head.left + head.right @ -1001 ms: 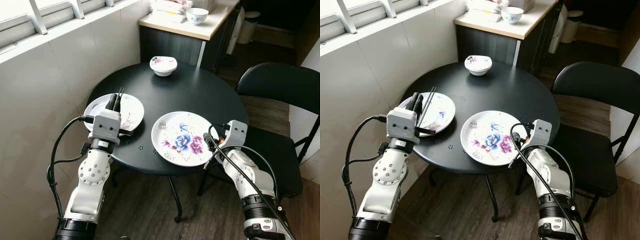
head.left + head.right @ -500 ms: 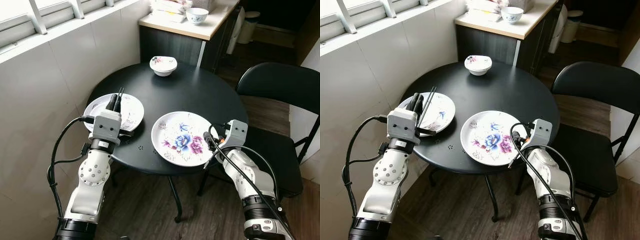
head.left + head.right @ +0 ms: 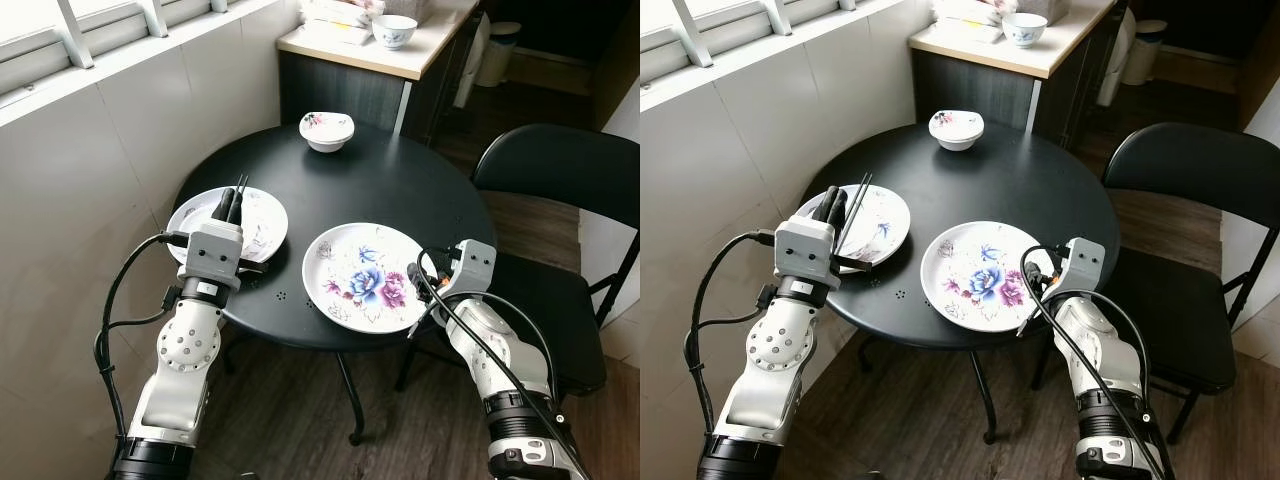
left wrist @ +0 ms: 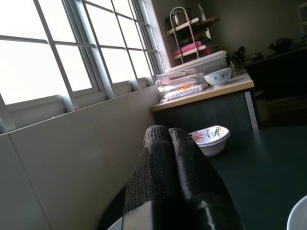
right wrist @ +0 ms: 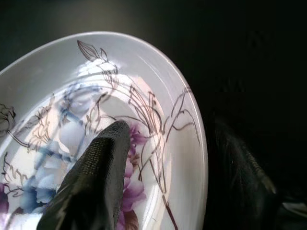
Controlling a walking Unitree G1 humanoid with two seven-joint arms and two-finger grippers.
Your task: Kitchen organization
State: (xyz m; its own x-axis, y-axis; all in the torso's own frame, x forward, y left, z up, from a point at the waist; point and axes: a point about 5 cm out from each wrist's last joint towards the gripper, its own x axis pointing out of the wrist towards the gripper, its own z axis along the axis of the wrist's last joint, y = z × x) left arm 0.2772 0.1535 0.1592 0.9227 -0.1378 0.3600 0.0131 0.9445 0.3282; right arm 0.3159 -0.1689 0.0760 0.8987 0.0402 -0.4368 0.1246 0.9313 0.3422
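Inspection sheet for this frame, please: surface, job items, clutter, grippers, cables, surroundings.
Surface: round black table, mostly bare.
Job's things: large floral plate near the front edge; smaller plate on the left with chopsticks lying across it; small bowl at the far edge.
Clutter: nothing seen on the table.
Grippers: left gripper over the smaller plate, fingers pressed together; right gripper straddles the large plate's rim, one finger above it, one outside, contact not clear.
Cables: black cables loop along both forearms, off the dishes.
Surroundings: black chair on the right; counter behind with a second bowl and packets; window wall on the left.
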